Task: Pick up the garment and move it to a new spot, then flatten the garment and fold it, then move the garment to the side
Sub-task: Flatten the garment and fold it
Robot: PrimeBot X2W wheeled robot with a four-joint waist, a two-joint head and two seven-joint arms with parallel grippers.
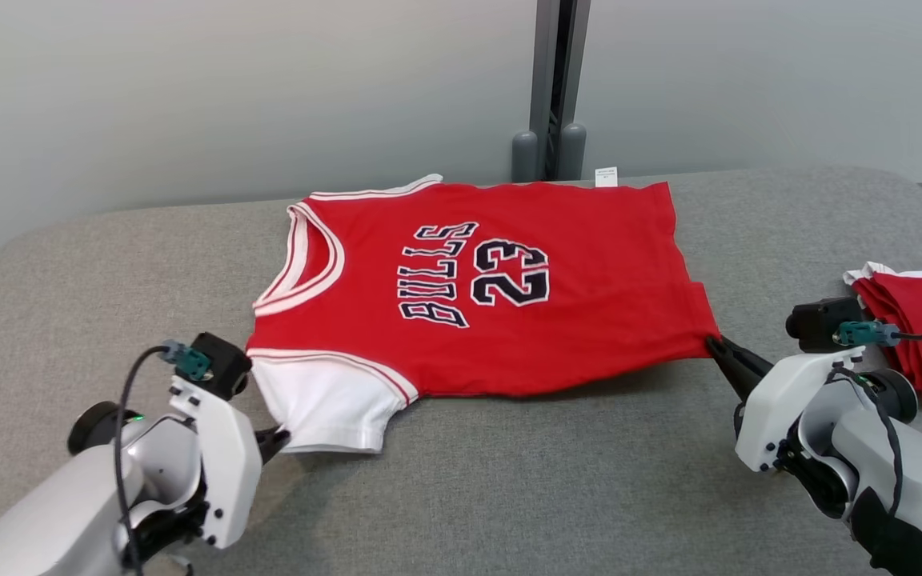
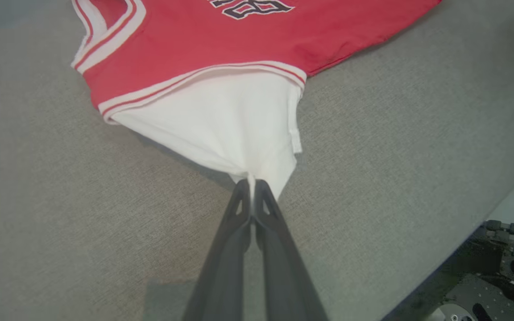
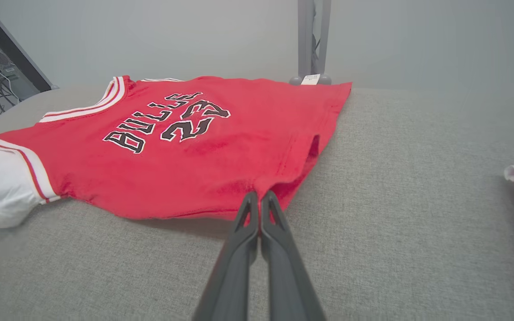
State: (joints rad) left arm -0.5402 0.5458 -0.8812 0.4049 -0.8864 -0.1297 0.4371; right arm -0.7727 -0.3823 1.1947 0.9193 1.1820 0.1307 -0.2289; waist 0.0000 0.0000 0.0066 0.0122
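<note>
Garment [image 1: 589, 264] spread out, near side held up off grey table [image 1: 509, 496]; left gripper [image 2: 251, 183] clamped on white sleeve [image 1: 325, 404], right gripper [image 3: 259, 195] on hem corner [image 1: 697, 336]. Flattening looks nearly done; fold, side move to come.

The garment [image 1: 589, 264] is soft, matt red cloth, with a white cloth sleeve [image 1: 325, 404] at seven o'clock and flat printed lettering [image 1: 473, 276]. The table [image 1: 509, 496] has a coarse grey woven covering. The left gripper [image 2: 251, 183] and right gripper [image 3: 259, 194] have matt dark plastic fingers [image 2: 234, 240] and smooth pale casings [image 1: 221, 456].
</note>
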